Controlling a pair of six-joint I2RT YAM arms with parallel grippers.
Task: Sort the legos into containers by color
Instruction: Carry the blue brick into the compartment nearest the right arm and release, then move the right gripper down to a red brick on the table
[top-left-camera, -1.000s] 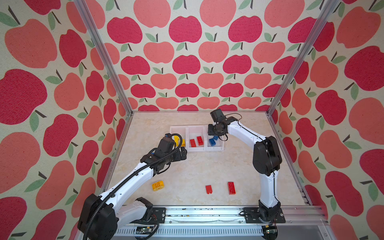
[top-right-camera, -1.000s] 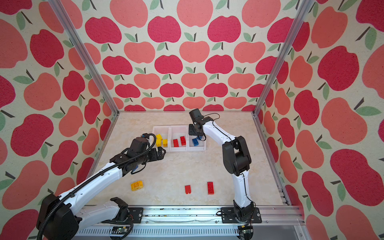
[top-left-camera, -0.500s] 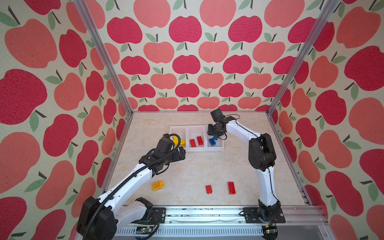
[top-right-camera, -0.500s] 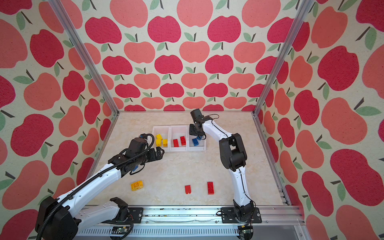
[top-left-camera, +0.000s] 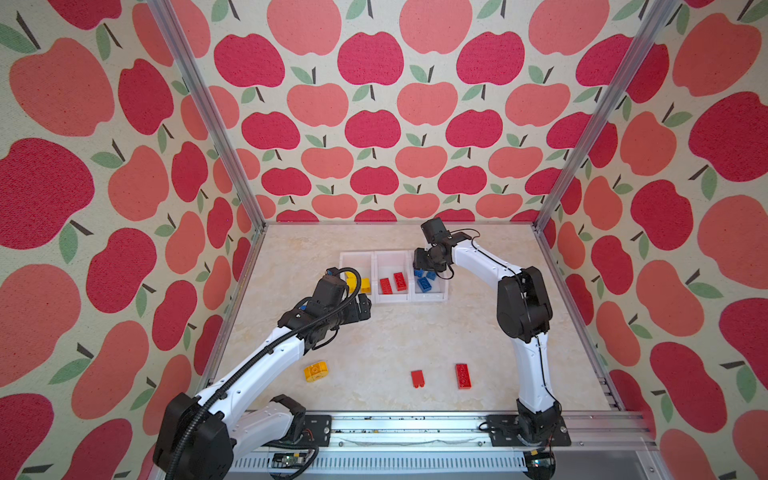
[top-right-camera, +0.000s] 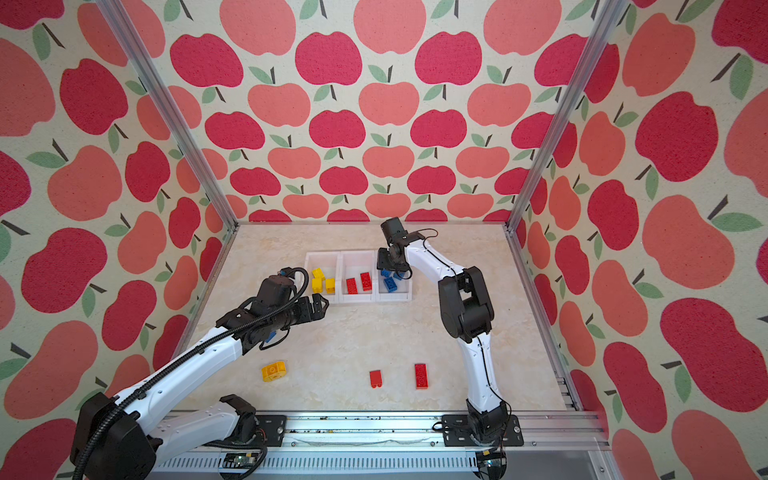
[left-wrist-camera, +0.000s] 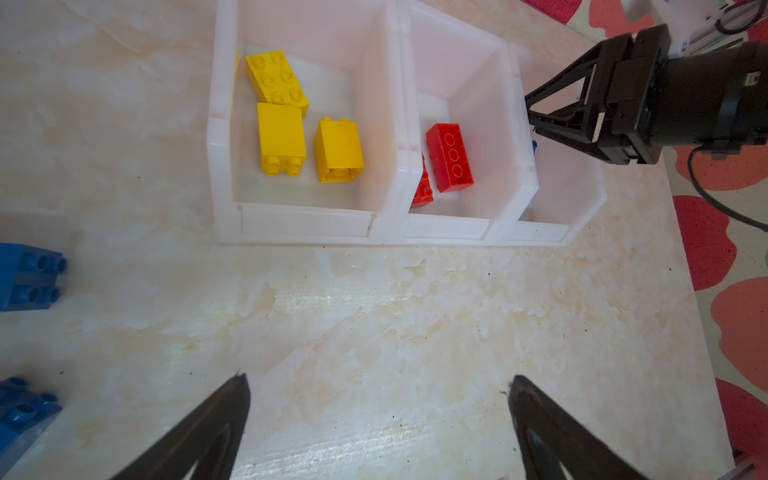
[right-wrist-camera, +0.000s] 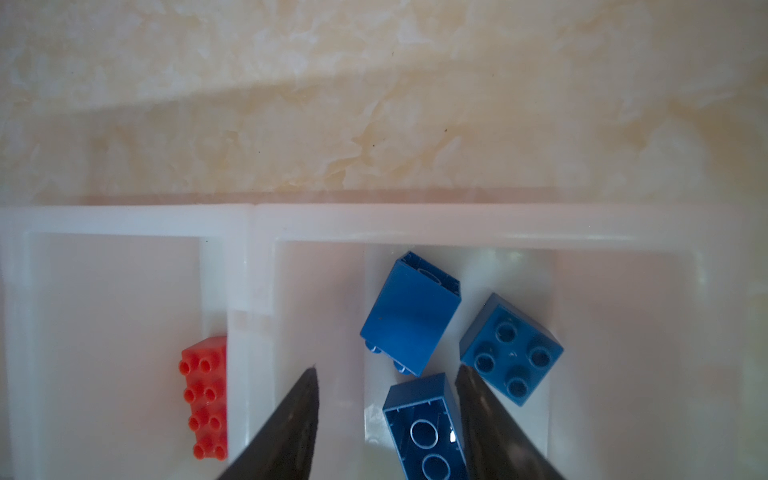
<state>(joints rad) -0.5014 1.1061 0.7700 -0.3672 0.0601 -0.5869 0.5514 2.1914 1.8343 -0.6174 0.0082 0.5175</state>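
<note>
Fingers of the right gripper (right-wrist-camera: 386, 370) stand partly apart over the right bin (right-wrist-camera: 478, 220) of the containers (top-left-camera: 392, 299), clamped on nothing. Three blue legos lie under them. An oblong blue brick (right-wrist-camera: 422, 432) rests hollow side up between the fingers, with a clear gap to one finger. The other finger hides its far edge, so contact there cannot be told. A tall blue brick (right-wrist-camera: 411, 316) lies on its side, studs toward the gripper. A square blue brick (right-wrist-camera: 511, 349) sits studs up, turned cornerwise to the bin walls.

The left gripper (left-wrist-camera: 378, 378) is spread wide and empty over bare table (left-wrist-camera: 374, 311), just in front of the containers, its fingertips pointing at them.

The left bin (left-wrist-camera: 305, 224) holds three yellow pieces. An oblong yellow brick (left-wrist-camera: 276, 77) sits studs up, its long axis skewed to the walls. A second yellow brick (left-wrist-camera: 281, 137) lies on its side with studs toward the front wall, and a third yellow brick (left-wrist-camera: 338, 149) lies with its hollow end that way.

In the middle bin (left-wrist-camera: 449, 226) an oblong red brick (left-wrist-camera: 449, 158) lies hollow side up, long axis running front to back. A half-hidden red brick (left-wrist-camera: 422, 187) beside it shows studs.

Loose on the table near the rail are a rounded yellow piece (top-left-camera: 316, 371), a small red brick (top-left-camera: 417, 378) and a long red brick (top-left-camera: 463, 376), the last lying near to far. Two loose blue bricks (left-wrist-camera: 29, 276) lie beside the left arm.
</note>
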